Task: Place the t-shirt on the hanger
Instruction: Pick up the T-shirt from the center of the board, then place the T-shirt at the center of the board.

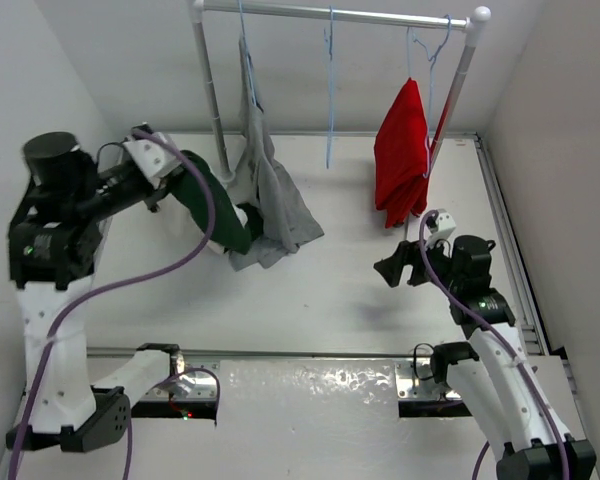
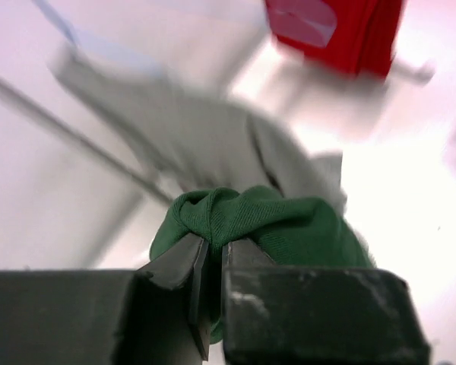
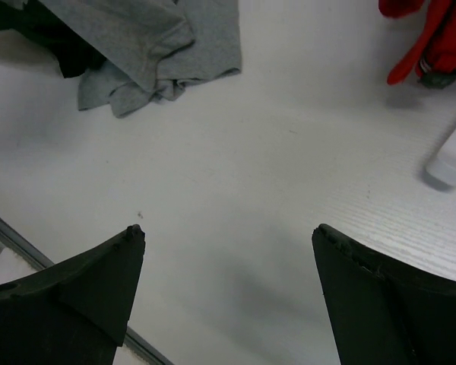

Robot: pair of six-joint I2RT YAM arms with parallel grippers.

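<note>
shirt: the t-shirt [image 1: 212, 205], dark green, bunched and hanging as a rope of cloth just beside the left post of the rack [image 1: 360, 15], partly over the grey garment [image 1: 270, 190]
shirt low end: down by the rack's left foot; can't tell if it touches the table [image 1: 330, 290]
left gripper: left gripper [image 2: 210, 262] clamped narrow on a wad of green fabric, jaws nearly together
shirt vs left gripper: cloth bulges out past the fingertips and drapes away toward the rack
right gripper: right gripper [image 3: 229, 232] spread wide, nothing in it, over bare table, in front of the rack's right end
shirt vs right gripper: well apart, shirt on the far side of the grey garment from it
hanger: the hanger [image 1: 329, 100], pale-blue wire, hooked on the rack's rail between the grey garment and the red garment [image 1: 402, 150], bare
handling: likely light, soft and floppy with no shape of its own; a single pinch leaves it crumpled, collar not findable here
where to grip: probably shoulder seam or collar edge, one per gripper, to open the neck for the wire
risk: the thin hanger may swing on the rail; grey cloth close enough to snag
</note>
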